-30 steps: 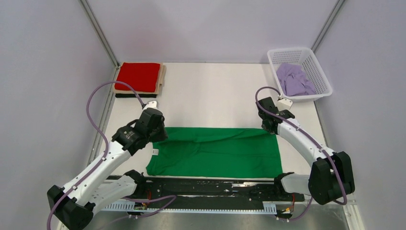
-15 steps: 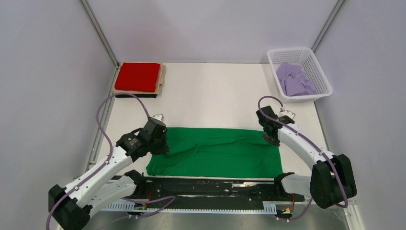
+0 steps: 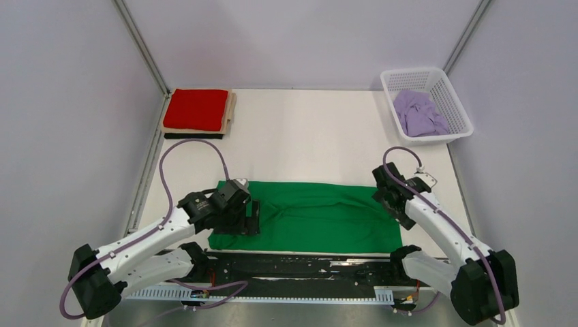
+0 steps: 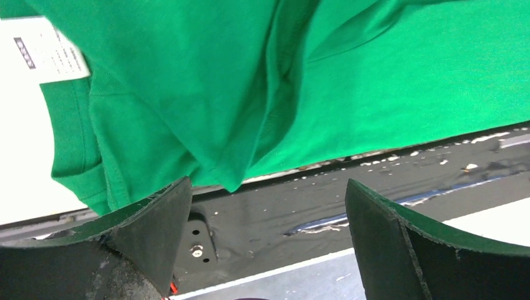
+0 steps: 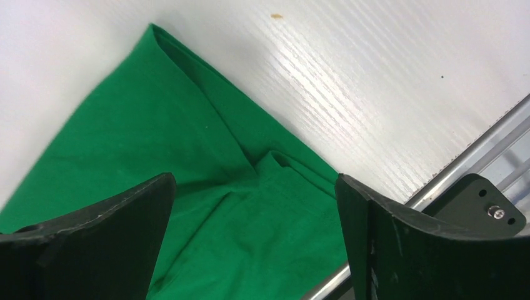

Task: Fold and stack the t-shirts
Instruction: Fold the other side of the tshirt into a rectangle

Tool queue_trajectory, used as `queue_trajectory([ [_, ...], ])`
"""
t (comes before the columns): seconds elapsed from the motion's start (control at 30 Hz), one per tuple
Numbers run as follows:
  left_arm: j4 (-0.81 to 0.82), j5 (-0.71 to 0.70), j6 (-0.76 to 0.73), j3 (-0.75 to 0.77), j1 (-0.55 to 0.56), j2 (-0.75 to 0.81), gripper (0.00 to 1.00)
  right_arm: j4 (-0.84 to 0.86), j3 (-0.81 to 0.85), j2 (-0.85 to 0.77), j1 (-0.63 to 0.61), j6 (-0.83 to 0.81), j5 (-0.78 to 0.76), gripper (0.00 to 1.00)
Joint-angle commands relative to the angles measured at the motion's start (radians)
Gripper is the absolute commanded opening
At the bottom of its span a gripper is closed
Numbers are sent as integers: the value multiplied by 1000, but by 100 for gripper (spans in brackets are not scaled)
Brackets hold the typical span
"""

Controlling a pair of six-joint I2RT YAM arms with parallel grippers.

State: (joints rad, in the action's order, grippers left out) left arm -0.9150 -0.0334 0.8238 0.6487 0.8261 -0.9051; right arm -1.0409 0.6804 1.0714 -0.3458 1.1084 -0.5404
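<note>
One green t-shirt [image 3: 320,214] lies under the left gripper [image 3: 251,216] and right gripper [image 3: 403,219], jaws apart; three-shirt stack [image 3: 198,109] beyond

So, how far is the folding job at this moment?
Done: the red shirt lies folded on a beige shirt and a black shirt. In hand: the green shirt lies as a long band; the left gripper and right gripper are open over its two ends. Left: finish folding and stack the green one, then the lilac shirt, crumpled in the basket.
</note>
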Motion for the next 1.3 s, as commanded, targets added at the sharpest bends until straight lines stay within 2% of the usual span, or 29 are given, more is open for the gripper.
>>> queue_trajectory([
  [0.0,119,4,-27,77,7,3,100,-15,31,-131,-4,60,-96,100],
  [0.13,268,-61,-33,94,7,-84,100,122,-8,-268,-4,-58,-38,100],
  [0.27,427,-109,-55,110,6,-258,100,227,-56,-375,-4,-132,43,100],
  [0.37,512,-78,-88,144,6,-393,100,245,-78,-428,-4,-139,45,100],
  [0.53,552,35,-128,168,9,-508,100,247,-86,-489,-4,-159,41,100],
  [0.67,643,225,-208,107,39,-469,100,248,-88,-500,-4,-163,37,100],
  [0.73,674,275,-237,74,76,-446,100,250,-87,-496,-4,-161,36,100],
  [0.83,603,249,-252,72,145,-438,100,258,-83,-487,-4,-166,44,100],
  [0.97,511,180,-238,77,179,-432,100,300,-80,-463,-4,-218,97,100],
  [1.17,537,272,-235,61,184,-295,100,516,-98,-399,-5,-373,400,100],
  [1.27,515,220,-229,64,183,-183,100,668,-119,-324,-4,-415,626,100],
])
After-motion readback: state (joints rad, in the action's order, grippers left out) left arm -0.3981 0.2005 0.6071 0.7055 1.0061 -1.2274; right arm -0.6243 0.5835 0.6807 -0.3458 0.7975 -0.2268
